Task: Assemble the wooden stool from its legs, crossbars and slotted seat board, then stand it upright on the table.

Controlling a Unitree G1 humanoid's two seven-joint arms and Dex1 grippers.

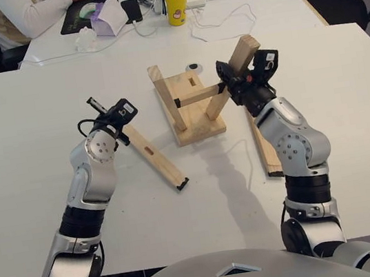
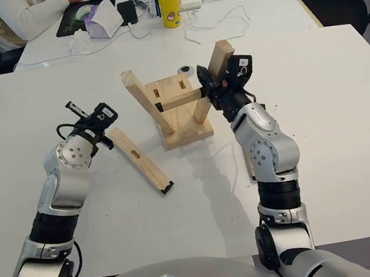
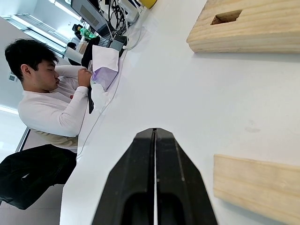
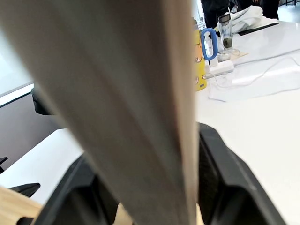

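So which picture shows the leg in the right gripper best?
The left eye view: the whole leg shows, tilted, with the right gripper shut on it. The right eye view matches; the right wrist view catches one stretch, very close.

Probably office: desks (image 1: 343, 80), cables (image 1: 236, 16)

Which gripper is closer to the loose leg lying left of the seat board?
Left. The left gripper sits by the loose leg; the right gripper is beyond the seat board, clamped on a raised leg.

No text can be read anywhere; the print on the yellow cup (image 1: 177, 0) is too small to read.
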